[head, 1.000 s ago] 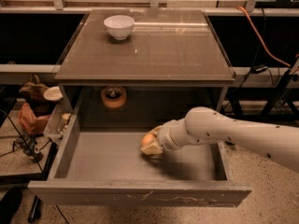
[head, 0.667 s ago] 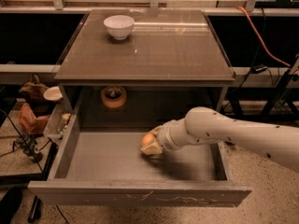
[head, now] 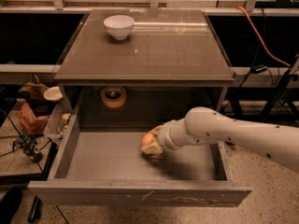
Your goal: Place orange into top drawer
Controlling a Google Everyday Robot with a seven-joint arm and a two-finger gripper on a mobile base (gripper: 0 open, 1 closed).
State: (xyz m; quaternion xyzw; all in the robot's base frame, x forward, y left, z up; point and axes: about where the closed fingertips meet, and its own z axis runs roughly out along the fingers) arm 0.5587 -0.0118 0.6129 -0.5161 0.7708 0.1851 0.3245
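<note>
The top drawer (head: 105, 160) of the grey-brown table is pulled open toward me, showing its flat grey floor. My white arm reaches in from the right. My gripper (head: 150, 143) is low inside the drawer, near the middle of its floor. Its pale fingers (head: 152, 148) are opening around the small round orange (head: 147, 138). The orange sits at or just above the drawer floor and only its upper left side shows past the fingers.
A white bowl (head: 118, 26) stands on the table top (head: 159, 45) at the back left. A tan tape roll (head: 113, 97) lies at the back under the table top. Clutter and a small stand (head: 39, 111) are left of the drawer. The scratched front panel (head: 140, 195) is nearest me.
</note>
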